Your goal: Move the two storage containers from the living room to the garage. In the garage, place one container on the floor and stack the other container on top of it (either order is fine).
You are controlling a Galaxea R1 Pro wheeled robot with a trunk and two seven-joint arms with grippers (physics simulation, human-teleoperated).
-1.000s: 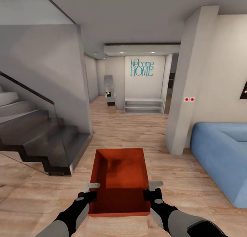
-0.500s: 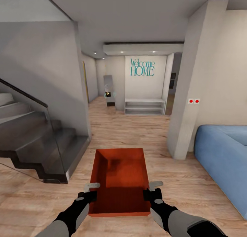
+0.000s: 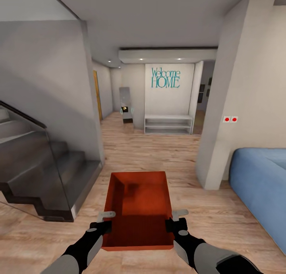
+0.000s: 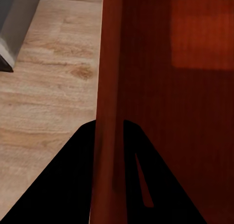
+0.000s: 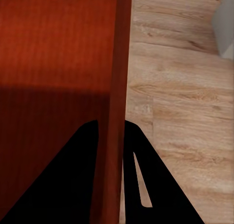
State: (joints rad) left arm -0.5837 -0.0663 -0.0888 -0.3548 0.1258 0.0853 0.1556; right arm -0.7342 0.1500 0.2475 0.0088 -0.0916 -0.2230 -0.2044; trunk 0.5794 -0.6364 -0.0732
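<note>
Two claws, your left claw (image 3: 106,220) and right claw (image 3: 174,218), pinched the side walls of one orange-red, topless storage container (image 3: 139,202).

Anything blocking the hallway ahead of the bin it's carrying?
Nothing visible. The storage container is clamped by the left gripper and right gripper; bare wood floor runs ahead, staircase, pillar and blue sofa off to the sides.

One storage container (image 3: 139,204), two grippers, one staircase (image 3: 39,166), one sofa (image 3: 260,186).
</note>
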